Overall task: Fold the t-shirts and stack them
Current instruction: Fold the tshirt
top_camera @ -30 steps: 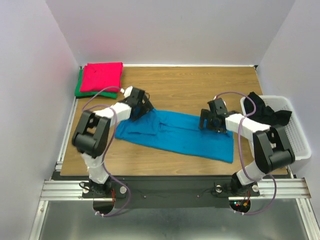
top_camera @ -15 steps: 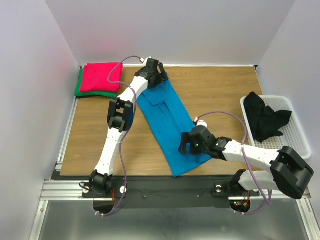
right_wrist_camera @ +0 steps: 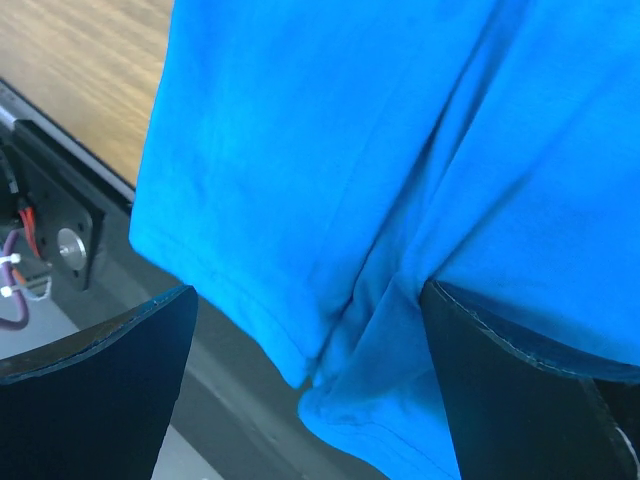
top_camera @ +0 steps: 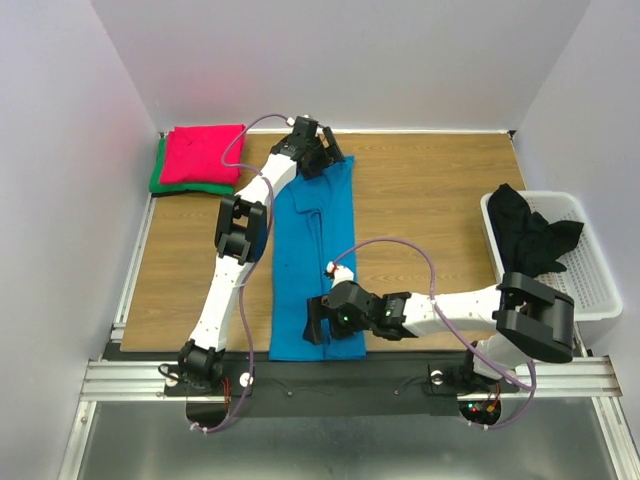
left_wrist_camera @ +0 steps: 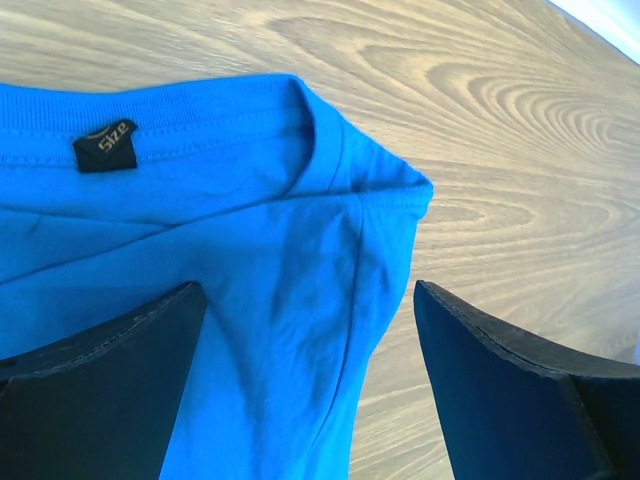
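Observation:
The bright blue t-shirt (top_camera: 312, 250) lies folded in a long strip running from the far side of the table to its near edge. My left gripper (top_camera: 322, 160) is open over its collar end; the left wrist view shows the collar and size label (left_wrist_camera: 105, 145) with the jaws (left_wrist_camera: 308, 300) wide apart above the cloth. My right gripper (top_camera: 318, 322) is open over the hem end (right_wrist_camera: 330, 150), its jaws (right_wrist_camera: 305, 295) wide apart, and the hem overhangs the table edge. The pinkish red t-shirt (top_camera: 203, 152) lies folded on the folded green t-shirt (top_camera: 158, 178) at the far left corner.
A white mesh basket (top_camera: 590, 290) at the right edge holds a black garment (top_camera: 530, 235). The metal rail (top_camera: 350, 375) runs along the near edge below the shirt's hem. Walls close in the table on three sides.
The blue shirt has swung from lying across the table to lying lengthwise. My left gripper went to the far side with the collar end, and my right gripper came to the near edge with the hem end.

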Motion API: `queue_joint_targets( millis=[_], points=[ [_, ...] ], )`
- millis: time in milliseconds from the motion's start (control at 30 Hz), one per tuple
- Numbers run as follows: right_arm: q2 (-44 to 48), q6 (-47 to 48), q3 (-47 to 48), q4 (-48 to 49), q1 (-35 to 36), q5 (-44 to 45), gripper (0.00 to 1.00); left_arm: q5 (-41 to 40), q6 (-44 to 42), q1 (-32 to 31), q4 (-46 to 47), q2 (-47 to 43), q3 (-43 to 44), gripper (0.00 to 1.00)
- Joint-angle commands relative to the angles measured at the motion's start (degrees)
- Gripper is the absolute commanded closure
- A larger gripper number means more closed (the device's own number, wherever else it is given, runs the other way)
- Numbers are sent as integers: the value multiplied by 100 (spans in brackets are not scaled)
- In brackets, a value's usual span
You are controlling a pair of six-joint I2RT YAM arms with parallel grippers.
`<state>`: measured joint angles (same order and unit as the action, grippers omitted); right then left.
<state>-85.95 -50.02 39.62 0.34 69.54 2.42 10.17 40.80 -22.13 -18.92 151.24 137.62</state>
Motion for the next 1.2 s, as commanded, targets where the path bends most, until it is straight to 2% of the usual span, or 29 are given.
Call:
queue_joint_targets(
  millis=[0,267,433,533,667,767,800,833,867,900,967,1000,1067,1100,1167],
  points=[
    [-334,-315,-94,-588,209,-277,0,151,-63,33,11,380,168,1],
    [87,-122,11,-605,209,-329,0,169,-46,209,213,336,353,1],
    [474,-104,90,-666,209,-103,0,547,-203,192,415,187,572,1],
    [448,-166,195,-772,209,-4,0,197,-449,86,327,-409,599,1],
    [509,-122,406,-904,209,-4,0,152,-616,77,108,-1411,433,1],
    [833,-69,459,-992,209,-22,0,73,-844,-10,-14,-2743,-374,1],
    [939,-61,451,-1001,209,-13,0,-6,-932,-54,-111,-2749,-603,1],
    [1166,-17,442,-1018,209,-4,0,-94,-1133,-98,-225,-3297,-1084,1],
    [1273,-17,407,-1036,209,-22,0,-425,-1179,-229,-400,-3598,-1410,1],
    [1448,36,380,-1045,209,-22,0,-777,-1231,-291,-420,-4271,-2240,1],
    [1546,10,258,-1071,209,13,0,-1165,-1188,-423,-219,-5021,-3298,1],
    [1564,-16,222,-1080,209,5,0,-1306,-979,-537,-113,-5808,-4460,1],
    [1573,-25,152,-1115,209,13,0,-1501,-732,-608,124,-6586,-5618,1],
    [1581,-43,100,-1141,209,48,0,-1710,-366,-713,212,-7294,-6624,1],
    [1660,-60,47,-1202,209,-13,0,-1913,-21,-889,126,-8262,-7500,1]
  ],
)
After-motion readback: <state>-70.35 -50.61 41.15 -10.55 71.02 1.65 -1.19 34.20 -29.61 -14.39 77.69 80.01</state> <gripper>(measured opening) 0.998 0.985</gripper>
